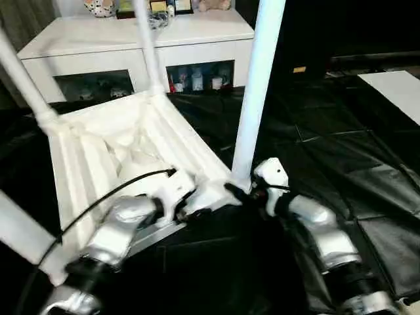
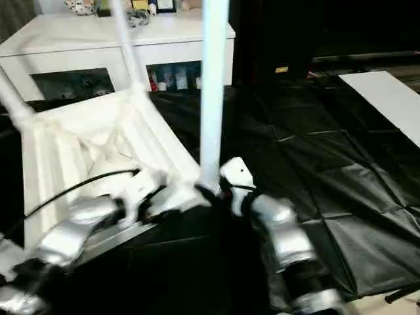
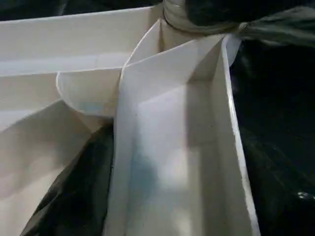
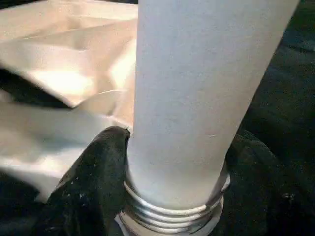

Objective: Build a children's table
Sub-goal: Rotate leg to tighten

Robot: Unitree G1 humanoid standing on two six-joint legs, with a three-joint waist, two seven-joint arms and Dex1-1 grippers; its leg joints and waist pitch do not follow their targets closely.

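The children's table (image 1: 98,157) lies upside down on black sheeting, its ribbed underside facing up. Its white legs rise from the corners: one at the far corner (image 1: 149,46), one at the left (image 1: 23,79), and one close by at the lower left (image 1: 20,236). At the near right corner stands a fourth leg (image 1: 256,85). My right gripper (image 1: 239,190) is shut on its base, a black finger (image 4: 93,191) pressed on each side just above the exposed screw thread (image 4: 172,216). My left gripper (image 1: 189,209) is at the tabletop's near rim beside that corner, facing the ribs (image 3: 167,147).
A white cabinet (image 1: 131,39) with glass doors and small items stands just behind the table. Black sheeting (image 1: 328,131) covers the floor to the right. A white panel (image 1: 397,88) lies at the far right edge.
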